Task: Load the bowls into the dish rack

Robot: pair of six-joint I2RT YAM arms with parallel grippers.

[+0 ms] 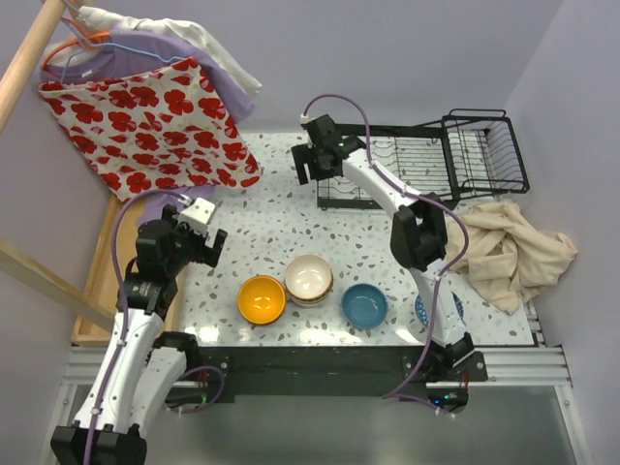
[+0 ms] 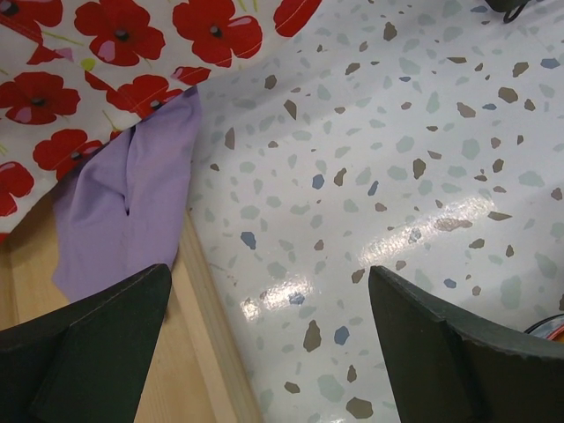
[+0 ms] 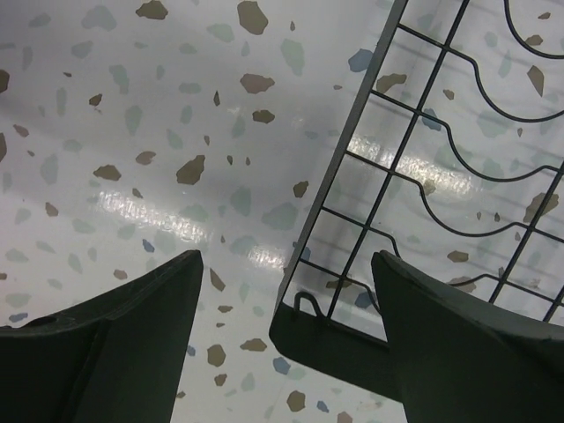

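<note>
Seen from above, the left gripper (image 1: 201,244) hangs over the left edge of the speckled table (image 1: 262,228), its jaws apart with nothing in them. The right gripper (image 1: 315,170) reaches to the upper middle of the frame, at the left end of the dish rack (image 1: 417,160), its jaws likewise spread and empty.

Only this view shows the bowls clearly. An orange-yellow bowl (image 1: 262,298), a cream bowl (image 1: 309,277) sitting on what looks like another beneath it, and a blue bowl (image 1: 364,305) lie in a loose row across the lower middle. All are on the table, well apart from the rack. A patterned bowl (image 1: 424,312) shows in part behind the right arm's lower link.

The left wrist view adds the table's border. A purple cloth (image 2: 132,203) and a poppy-print cloth (image 2: 106,53) lap over the edge onto the wooden tray (image 2: 203,352) at lower left, and bare tabletop fills the gap between the fingers. A sliver with an orange rim (image 2: 551,328) at the lower right edge may be a bowl; too little shows to tell.

The right wrist view shows the rack's wire floor and black corner under the finger at the frame's right (image 3: 467,352), while the other finger (image 3: 115,335) is over bare table.

In the overhead view, a beige cloth (image 1: 509,252) is heaped at the right, touching the rack's near side. Open table lies between the bowl row and the rack.
</note>
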